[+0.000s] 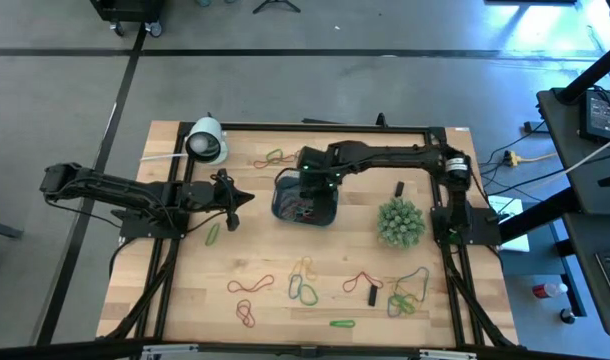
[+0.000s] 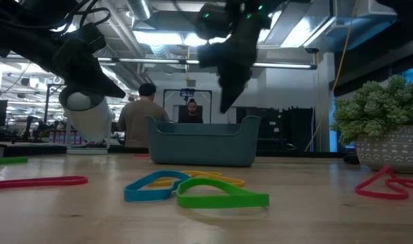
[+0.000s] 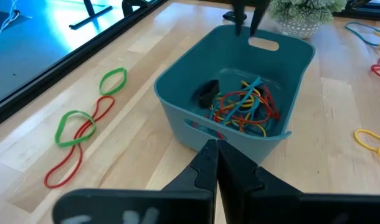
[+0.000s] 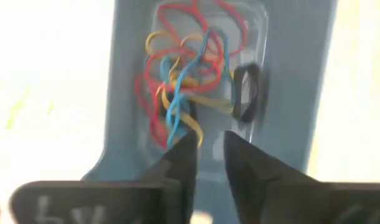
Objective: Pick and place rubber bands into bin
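Observation:
The blue-teal bin [image 1: 285, 182] stands mid-table and holds a tangle of red, yellow and blue rubber bands [image 3: 246, 104] on its floor. My right gripper [image 4: 209, 148] hangs above the bin, pointing steeply down, open by a narrow gap with nothing between its fingers; the bands [image 4: 184, 74] lie below it. My left gripper [image 3: 216, 155] is shut and waits just left of the bin, clear of the table. More rubber bands lie flat on the wood: red and green ones [image 1: 275, 157] at the far side, several [image 1: 303, 280] toward the near edge.
A green plant ball in a pot [image 1: 400, 222] stands right of the bin, a white dome [image 1: 207, 140] at the far left. Small black blocks [image 1: 398, 188] [image 1: 373, 295] lie on the wood. People show in the room beyond the table [image 2: 140, 112].

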You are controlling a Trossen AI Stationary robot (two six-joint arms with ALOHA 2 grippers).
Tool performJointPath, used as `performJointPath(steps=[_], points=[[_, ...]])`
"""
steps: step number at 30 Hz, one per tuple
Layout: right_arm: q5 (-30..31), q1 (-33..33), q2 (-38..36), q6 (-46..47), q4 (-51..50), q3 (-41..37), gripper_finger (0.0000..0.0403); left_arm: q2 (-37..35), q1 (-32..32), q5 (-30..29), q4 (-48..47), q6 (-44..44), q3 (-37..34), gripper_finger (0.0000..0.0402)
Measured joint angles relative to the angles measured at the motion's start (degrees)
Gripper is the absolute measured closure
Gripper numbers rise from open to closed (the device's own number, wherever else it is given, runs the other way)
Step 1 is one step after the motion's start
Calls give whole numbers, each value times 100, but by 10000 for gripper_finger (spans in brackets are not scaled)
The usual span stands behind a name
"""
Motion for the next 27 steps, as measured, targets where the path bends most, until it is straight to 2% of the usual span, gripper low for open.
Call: performJointPath(steps=[3, 5, 10, 14, 20, 27], points=[[-41, -73, -482, -8, 10, -291, 383, 4, 0, 0, -19, -15, 0, 400], [-40, -148, -945, -22, 161, -631, 395, 4, 1, 0, -19, -15, 0, 400], [-27, -359, -2270, 163, 1076, -2014, 383, 11, 1, -81, -4, -9, 0, 396], [-18, -543, -3393, 355, 2005, -3267, 393, 11, 43, -376, -8, 11, 10, 395], [24, -760, -4687, 612, 3390, -4843, 394, 11, 450, -856, 10, 406, 273, 382], [30, -970, -5347, 620, 4850, -5983, 387, 15, 1201, -281, -14, 796, 398, 343]])
